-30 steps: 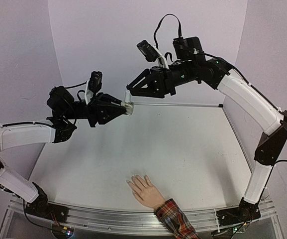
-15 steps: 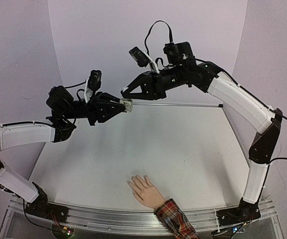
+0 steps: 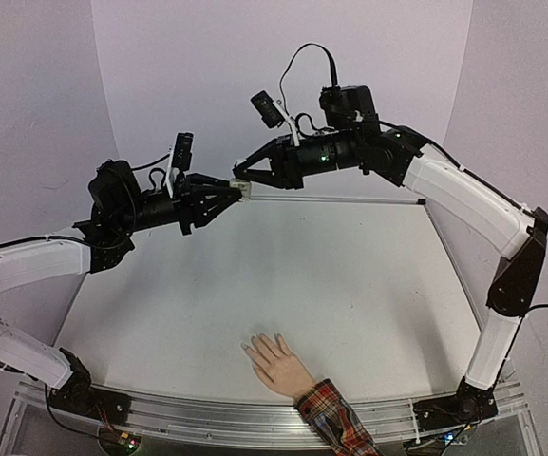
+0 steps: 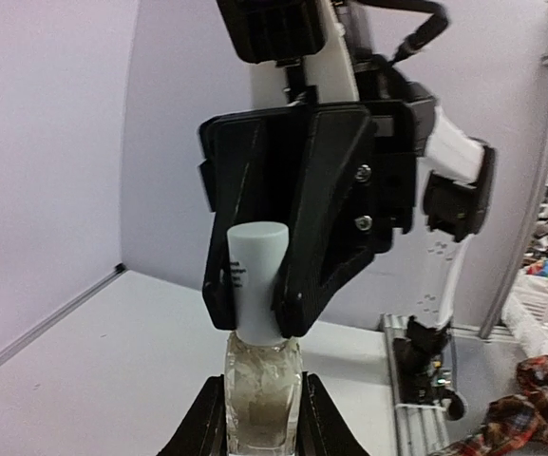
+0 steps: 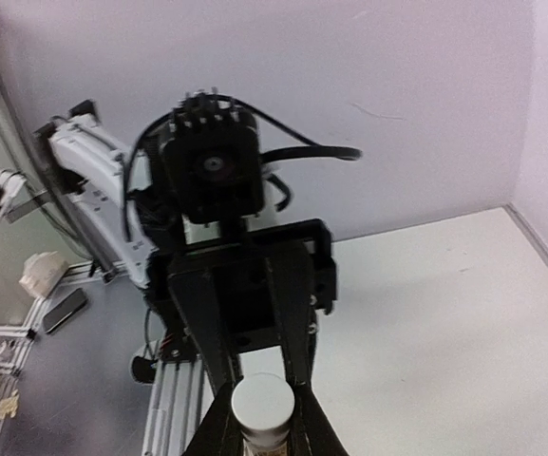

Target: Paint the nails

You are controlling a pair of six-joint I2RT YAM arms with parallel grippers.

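Left tool (image 3: 238,193) raised mid-air, pinching the polish bottle (image 4: 261,394) by its glass body. Right tool (image 3: 240,175) meets it from the far right, clamped on the white cap (image 4: 253,271). Mannequin hand (image 3: 275,364) lies flat at the near edge of the surface (image 3: 368,285), plaid cuff (image 3: 335,410) to its right. Nails (image 3: 247,349) well apart from both tools.

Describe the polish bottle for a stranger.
Look in mid-air above the far edge of the white table. The bottle is there: clear glass in the left end effector, white cap in the right end effector, the only thing held aloft.
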